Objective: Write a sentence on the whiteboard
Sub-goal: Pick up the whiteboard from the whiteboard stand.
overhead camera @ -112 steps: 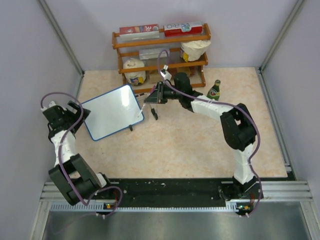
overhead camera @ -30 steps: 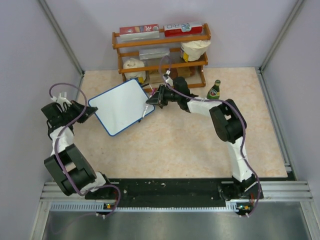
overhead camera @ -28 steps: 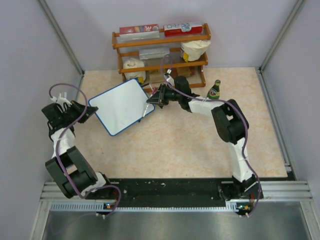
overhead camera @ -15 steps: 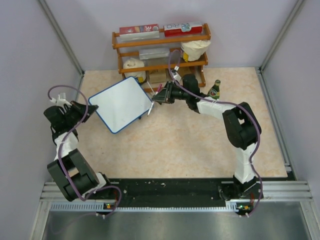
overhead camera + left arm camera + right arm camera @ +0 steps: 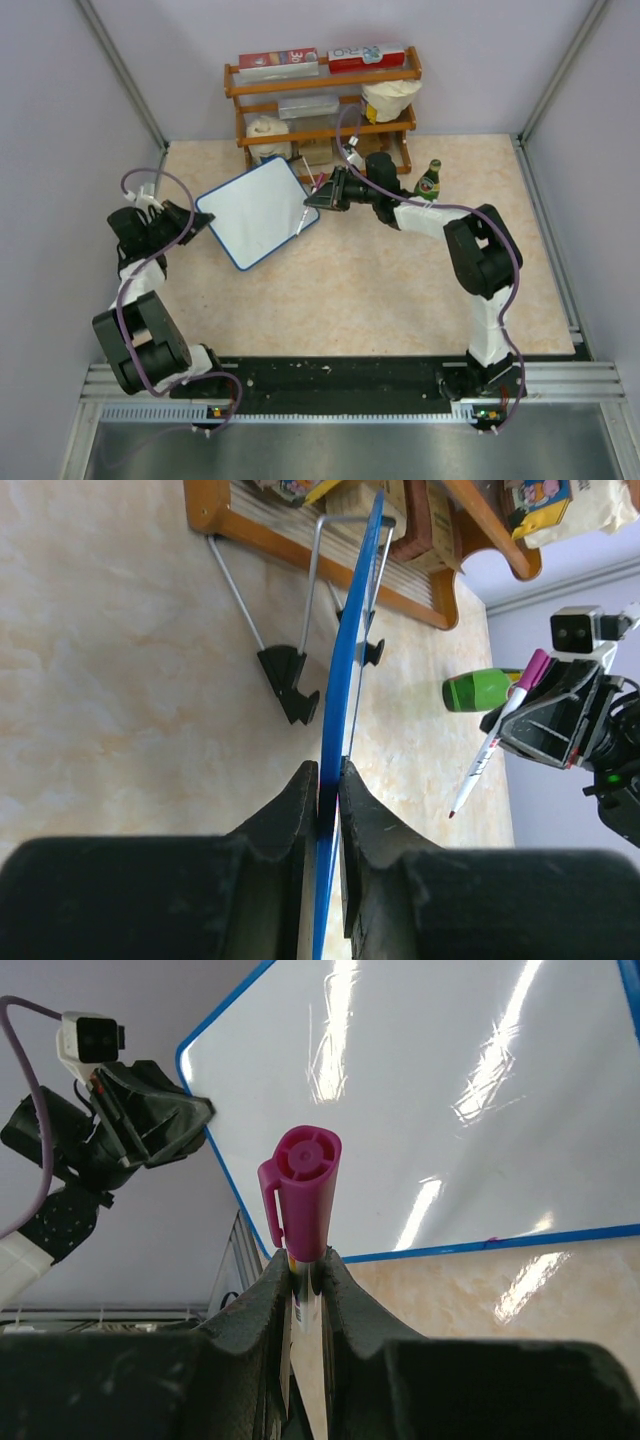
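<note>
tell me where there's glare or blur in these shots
Right wrist: white glare streaks across the board; the marker cap is sharp, while the right gripper near the lens is soft. Left wrist: the left gripper is a dark blur, but the board's edge and the rack beyond are crisp. Top external: even light, no glare on the board, only faint shadows.

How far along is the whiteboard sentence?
Done: left jaws pinch the whiteboard by its edge; right jaws hold the marker. In hand: the marker tip hangs beside the board's edge, not touching. Left: all the writing; the surface is blank.
</note>
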`<state>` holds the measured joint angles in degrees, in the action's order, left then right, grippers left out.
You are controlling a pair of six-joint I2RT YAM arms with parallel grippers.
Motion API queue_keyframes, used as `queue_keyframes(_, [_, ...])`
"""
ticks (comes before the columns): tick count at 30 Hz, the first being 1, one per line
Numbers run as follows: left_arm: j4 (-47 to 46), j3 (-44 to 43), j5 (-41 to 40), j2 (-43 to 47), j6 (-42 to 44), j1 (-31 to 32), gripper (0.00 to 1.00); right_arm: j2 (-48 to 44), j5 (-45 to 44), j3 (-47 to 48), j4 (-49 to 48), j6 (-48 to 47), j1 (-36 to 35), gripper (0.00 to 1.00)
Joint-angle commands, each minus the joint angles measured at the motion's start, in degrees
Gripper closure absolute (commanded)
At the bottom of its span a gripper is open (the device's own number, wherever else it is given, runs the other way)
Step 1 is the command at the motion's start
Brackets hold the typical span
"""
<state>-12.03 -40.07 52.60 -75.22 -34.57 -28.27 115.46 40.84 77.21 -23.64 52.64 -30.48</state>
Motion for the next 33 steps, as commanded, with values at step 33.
queue_keyframes(33, [-8.1,4.0,-0.5,3.8,0.5,8.3,1.00,0.5,9.1,-12.8,-9.1,-3.0,5.8,1.00])
